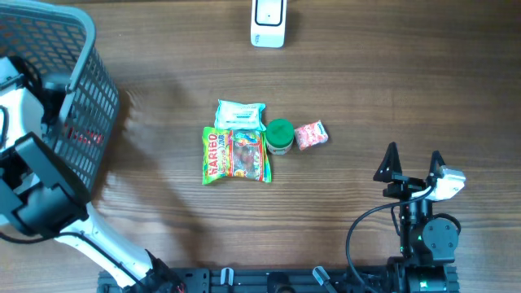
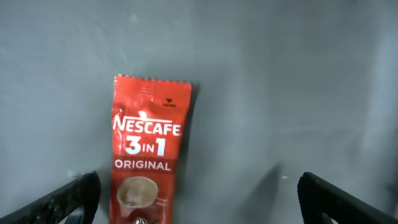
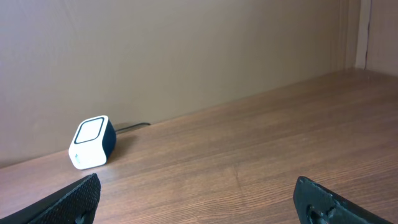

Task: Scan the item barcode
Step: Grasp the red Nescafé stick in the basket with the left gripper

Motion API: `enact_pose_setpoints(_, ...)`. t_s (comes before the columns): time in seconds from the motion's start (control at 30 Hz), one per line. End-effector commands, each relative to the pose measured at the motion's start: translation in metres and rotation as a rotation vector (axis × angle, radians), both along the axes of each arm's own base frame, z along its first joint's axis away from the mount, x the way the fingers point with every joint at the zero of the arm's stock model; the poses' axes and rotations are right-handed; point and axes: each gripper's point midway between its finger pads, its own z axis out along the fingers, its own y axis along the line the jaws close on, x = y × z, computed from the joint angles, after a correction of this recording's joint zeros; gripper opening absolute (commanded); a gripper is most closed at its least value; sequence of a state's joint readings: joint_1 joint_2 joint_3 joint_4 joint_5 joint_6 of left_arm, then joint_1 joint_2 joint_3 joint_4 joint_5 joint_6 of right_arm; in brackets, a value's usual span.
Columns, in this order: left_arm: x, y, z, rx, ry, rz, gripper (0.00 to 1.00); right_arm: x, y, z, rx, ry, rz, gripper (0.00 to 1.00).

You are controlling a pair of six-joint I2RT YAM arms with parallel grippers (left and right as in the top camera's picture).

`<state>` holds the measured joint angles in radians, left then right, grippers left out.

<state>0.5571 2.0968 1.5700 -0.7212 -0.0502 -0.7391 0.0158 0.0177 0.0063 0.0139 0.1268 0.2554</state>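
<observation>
inside the grey mesh plastic basket at nine o'clock, the left gripper hangs with fingers spread wide over a red foil sachet lying flat and untouched, printed "nescafe 3in1 original". this looks like the pick-up step. next it needs to descend, pinch, and carry the sachet to the white box scanner at twelve o'clock. the right gripper sits at four o'clock, spread and empty. a colourful sweets bag at centre reads "haribo".

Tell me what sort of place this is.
Probably a mock shop checkout on a wooden table: a white barcode scanner, a grey shopping basket, and a Haribo bag.
</observation>
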Motion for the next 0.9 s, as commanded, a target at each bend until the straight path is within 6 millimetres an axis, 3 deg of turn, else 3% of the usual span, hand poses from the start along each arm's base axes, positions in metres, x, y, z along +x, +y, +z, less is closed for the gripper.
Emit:
enact_pose_setpoints(0.0,0.0,-0.012,-0.02,0.025,0.085,-0.084,0.99,0.0,0.002,0.0,-0.017,-0.001,0.012,1.0)
enact_pose_setpoints(0.13,-0.01,-0.021,-0.031,-0.014,0.14,-0.096,0.99,0.0,0.002,0.0,-0.017,-0.001,0.012,1.0)
enact_pose_setpoints(0.37,-0.066,-0.036,-0.038,-0.098,0.374,-0.144,1.0,0.0,0.002,0.0,-0.016,0.0,0.012,1.0)
enact_pose_setpoints(0.5,-0.076,-0.035,-0.038,-0.116,0.398,-0.129,0.99,0.0,0.002,0.0,-0.017,-0.001,0.012,1.0)
enact_pose_setpoints(0.53,-0.076,-0.035,-0.038,-0.115,0.397,-0.129,0.89,0.0,0.002,0.0,-0.017,-0.001,0.012,1.0)
enact_pose_setpoints(0.6,-0.075,-0.034,-0.039,-0.113,0.396,-0.129,0.56,0.0,0.002,0.0,-0.017,-0.001,0.012,1.0)
enact_pose_setpoints(0.7,-0.077,-0.029,-0.041,-0.09,0.412,-0.107,0.31,0.0,0.002,0.0,-0.017,-0.001,0.012,1.0)
enact_pose_setpoints(0.8,-0.083,-0.026,-0.05,-0.077,0.452,-0.093,0.32,0.0,0.002,0.0,-0.017,-0.001,0.013,1.0)
enact_pose_setpoints(0.87,-0.087,-0.028,-0.06,-0.091,0.479,-0.095,0.24,0.0,0.002,0.0,-0.017,-0.001,0.013,1.0)
